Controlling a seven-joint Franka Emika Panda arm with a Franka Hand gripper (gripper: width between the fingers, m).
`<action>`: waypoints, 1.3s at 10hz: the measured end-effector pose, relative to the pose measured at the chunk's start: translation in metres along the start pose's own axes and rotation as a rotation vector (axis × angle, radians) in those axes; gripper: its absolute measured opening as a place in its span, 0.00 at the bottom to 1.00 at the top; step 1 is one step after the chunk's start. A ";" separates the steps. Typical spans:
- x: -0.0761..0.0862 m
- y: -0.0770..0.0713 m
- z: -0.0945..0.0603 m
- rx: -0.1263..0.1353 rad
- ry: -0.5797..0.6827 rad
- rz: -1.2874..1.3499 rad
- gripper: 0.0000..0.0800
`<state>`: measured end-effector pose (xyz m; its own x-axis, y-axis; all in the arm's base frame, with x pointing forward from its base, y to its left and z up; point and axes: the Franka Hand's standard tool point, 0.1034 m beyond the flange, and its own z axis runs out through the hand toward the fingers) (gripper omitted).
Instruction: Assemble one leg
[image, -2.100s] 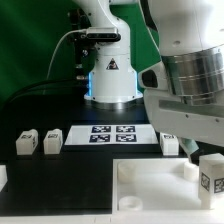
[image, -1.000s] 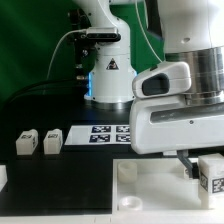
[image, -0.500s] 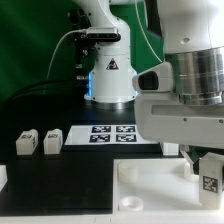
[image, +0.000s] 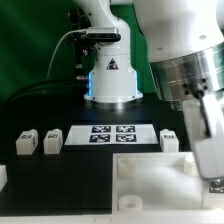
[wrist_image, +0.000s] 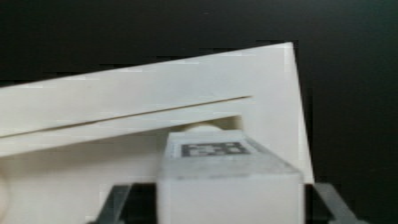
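In the wrist view a leg (wrist_image: 217, 160), a small white block with a black-and-white tag facing the camera, stands between my two dark fingers (wrist_image: 121, 200). My gripper (wrist_image: 222, 206) is closed on it, with a dark finger against each side. Behind the leg lies the large white square piece (wrist_image: 143, 100). In the exterior view my gripper (image: 211, 160) hangs at the right front and hides that leg almost entirely. Three more legs stand on the table: two on the exterior view's left (image: 27, 142) (image: 52, 141) and one right of the marker board (image: 170, 142).
The marker board (image: 110, 135) lies flat in the middle. The large white square piece (image: 150, 186), with round sockets, lies at the right front. The arm's base (image: 110, 75) stands behind the board. A small white part (image: 3, 176) sits at the left edge.
My hand has turned and come down over the leg at the exterior view's right front. That leg was in plain sight before and is now covered by my gripper.
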<state>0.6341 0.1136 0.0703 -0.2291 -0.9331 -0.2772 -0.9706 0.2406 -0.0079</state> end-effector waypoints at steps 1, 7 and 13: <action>0.002 -0.001 -0.001 -0.004 0.003 0.069 0.37; 0.008 0.004 -0.002 -0.041 0.067 0.218 0.63; -0.005 0.026 -0.015 -0.067 0.045 0.205 0.81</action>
<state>0.6087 0.1207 0.0858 -0.4238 -0.8779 -0.2230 -0.9058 0.4097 0.1084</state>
